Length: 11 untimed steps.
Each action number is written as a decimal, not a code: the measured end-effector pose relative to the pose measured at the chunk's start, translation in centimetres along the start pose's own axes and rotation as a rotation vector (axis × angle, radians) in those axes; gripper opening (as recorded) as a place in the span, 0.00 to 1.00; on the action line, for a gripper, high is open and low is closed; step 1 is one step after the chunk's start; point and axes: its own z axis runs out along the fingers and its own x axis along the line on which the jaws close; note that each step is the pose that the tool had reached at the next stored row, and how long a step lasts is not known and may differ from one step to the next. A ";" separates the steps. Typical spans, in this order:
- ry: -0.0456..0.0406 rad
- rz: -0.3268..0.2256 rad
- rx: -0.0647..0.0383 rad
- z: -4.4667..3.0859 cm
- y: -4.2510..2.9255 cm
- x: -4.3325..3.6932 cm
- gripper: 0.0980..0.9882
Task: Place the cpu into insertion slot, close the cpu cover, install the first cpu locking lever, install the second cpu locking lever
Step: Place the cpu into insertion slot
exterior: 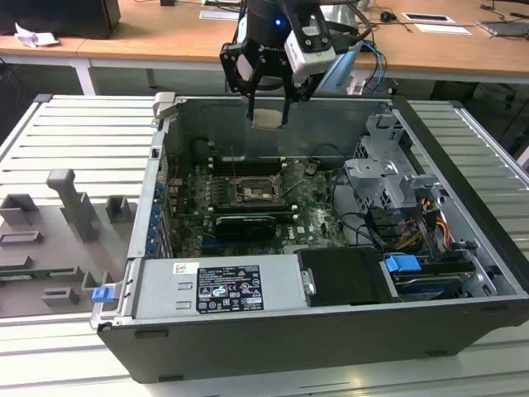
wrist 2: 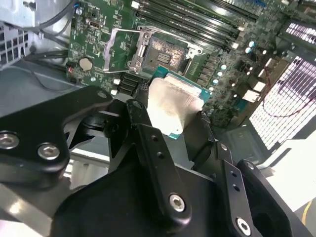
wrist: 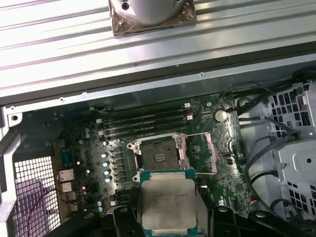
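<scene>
My gripper (exterior: 269,114) hangs above the open computer case, shut on the cpu (exterior: 269,118), a pale silver square chip held by its edges between the black fingers. In both wrist views the cpu (wrist 2: 174,104) (wrist: 168,203) sits level over the green board, a short way off from the insertion slot (wrist 2: 165,53) (wrist: 159,157). The insertion slot (exterior: 252,192) lies open and dark with nothing in it, well below the gripper. The cpu cover (wrist 2: 122,48) (wrist: 200,152) is a thin silver frame swung open, lying beside the socket.
Long black memory slots (wrist: 145,123) run beside the socket, and a black card (exterior: 245,223) lies on its other side. The case wall (exterior: 273,106), a drive cage (exterior: 388,178) with cables and the power supply (exterior: 219,285) ring the board. Grey fixtures (exterior: 74,207) stand at the exterior view's left.
</scene>
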 end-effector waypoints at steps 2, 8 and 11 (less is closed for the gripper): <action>-0.0034 0.041 -0.001 0.13 -0.01 0.00 0.48; -0.0138 0.165 -0.002 0.76 -0.06 0.00 0.48; -0.0181 0.212 -0.001 0.89 -0.01 0.01 0.48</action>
